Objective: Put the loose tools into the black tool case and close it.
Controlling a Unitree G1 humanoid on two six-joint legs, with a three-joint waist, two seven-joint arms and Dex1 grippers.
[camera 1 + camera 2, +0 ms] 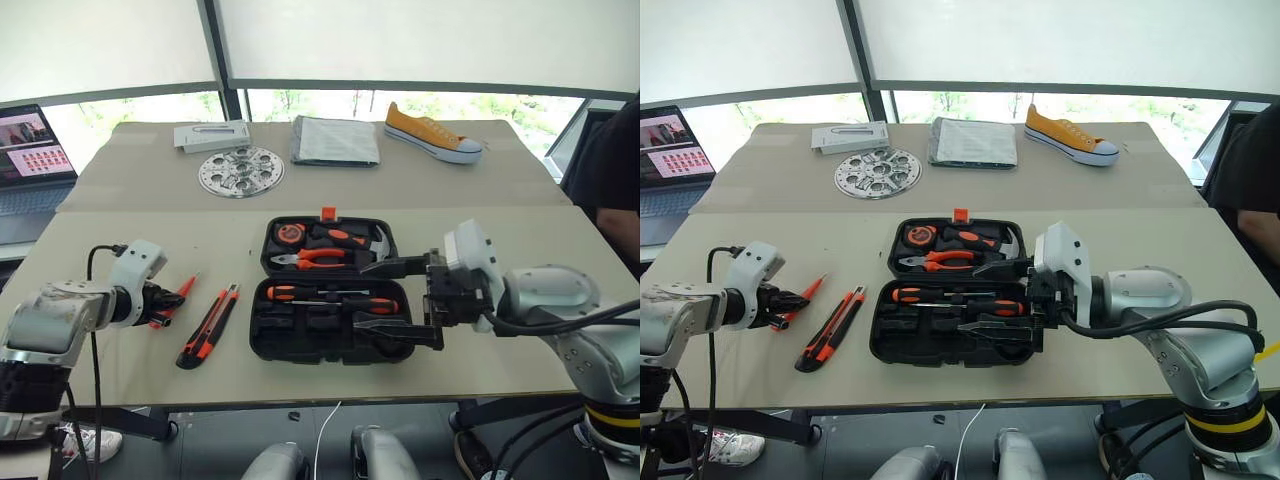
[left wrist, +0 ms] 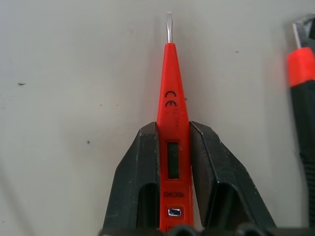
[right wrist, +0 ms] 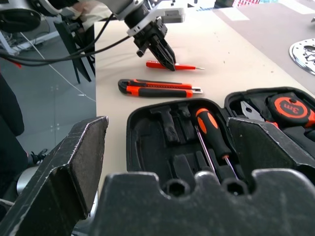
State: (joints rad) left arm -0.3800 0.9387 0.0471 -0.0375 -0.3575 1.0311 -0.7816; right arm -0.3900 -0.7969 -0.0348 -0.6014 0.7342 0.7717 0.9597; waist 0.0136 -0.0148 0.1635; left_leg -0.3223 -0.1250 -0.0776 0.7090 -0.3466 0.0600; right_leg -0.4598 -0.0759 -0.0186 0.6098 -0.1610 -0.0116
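slim screwdriver (image 2: 173, 123) clamped near table (image 1: 120, 250) edge

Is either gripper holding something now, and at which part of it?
The left gripper has its jaws closed on the slim orange screwdriver at the handle's rear half, tip pointing away. The right gripper is open and holds nothing.

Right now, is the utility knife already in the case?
No. The knife lies on the table left of the open case, beside the slim orange screwdriver between the left fingers.
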